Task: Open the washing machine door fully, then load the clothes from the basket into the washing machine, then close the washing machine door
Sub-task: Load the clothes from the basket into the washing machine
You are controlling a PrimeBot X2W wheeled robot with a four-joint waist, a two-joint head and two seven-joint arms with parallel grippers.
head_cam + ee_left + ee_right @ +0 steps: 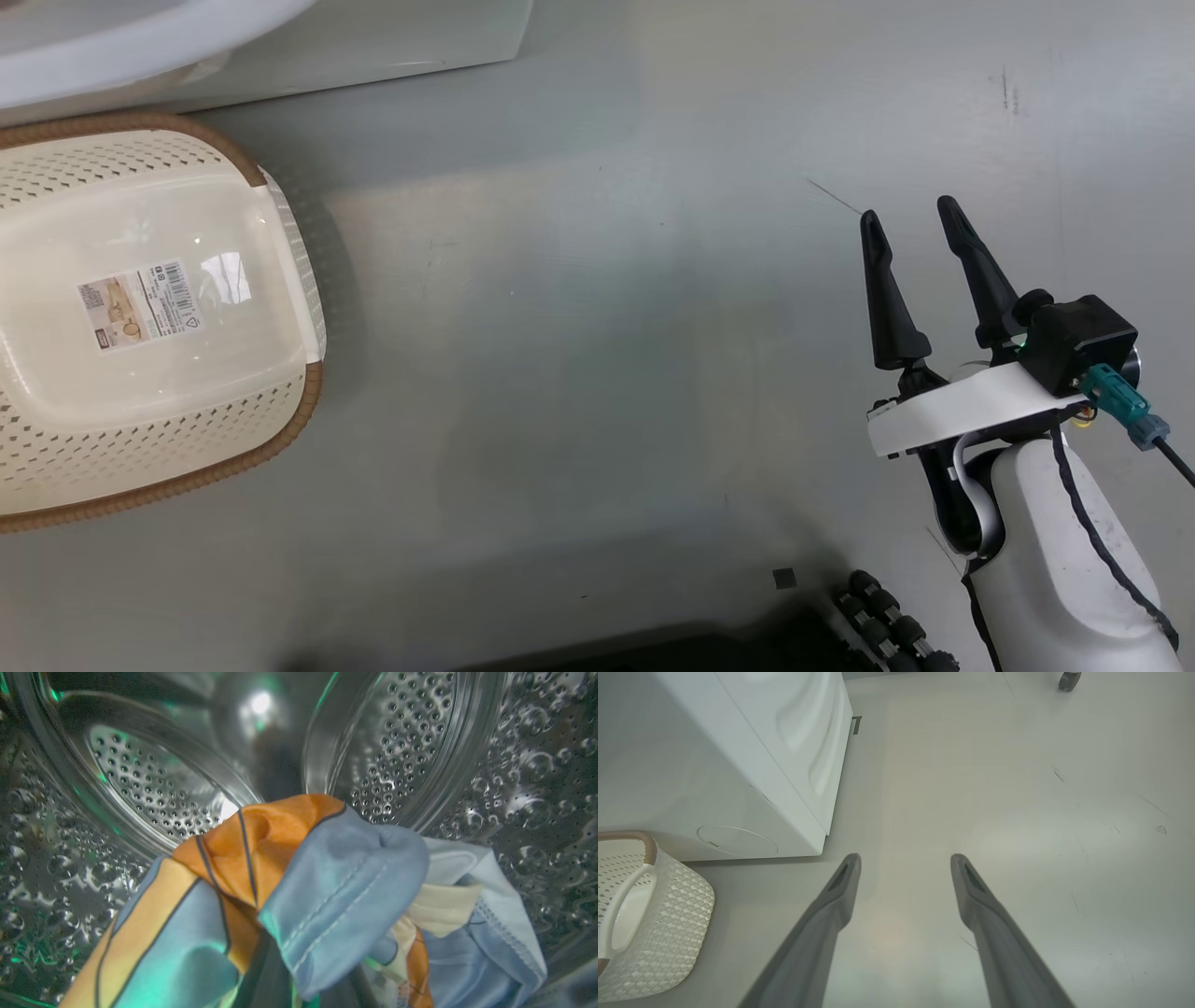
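**Laundry Bundle Held Inside Drum as Second Arm Waits Over Floor**

In the head view, one basket (280,280) is seen at nine o'clock on the grey floor (597,373), with one barcode sticker (140,305) showing on its bottom. The white body of one washing machine (373,47) is seen at eleven o'clock, just beyond the basket's rim. One right gripper (908,209) is seen at four o'clock. Its two dark fingers are spread apart with nothing between them, and it is kept well apart from the basket.

In the left wrist view, one perforated steel drum (154,793) is seen all around. One bundle of the clothes (327,891), blue with orange and cream parts, is gathered from six o'clock up to the centre; the pieces in it cannot be counted. The left gripper's jaws are drawn together on this bundle, and its fingers are buried under the cloth, which lies directly over them.

In the right wrist view, the basket (677,914) is placed at eight o'clock, the washing machine (738,765) at ten o'clock, and one caster wheel (1069,679) at one o'clock. The open right gripper (906,858) is held over bare floor.
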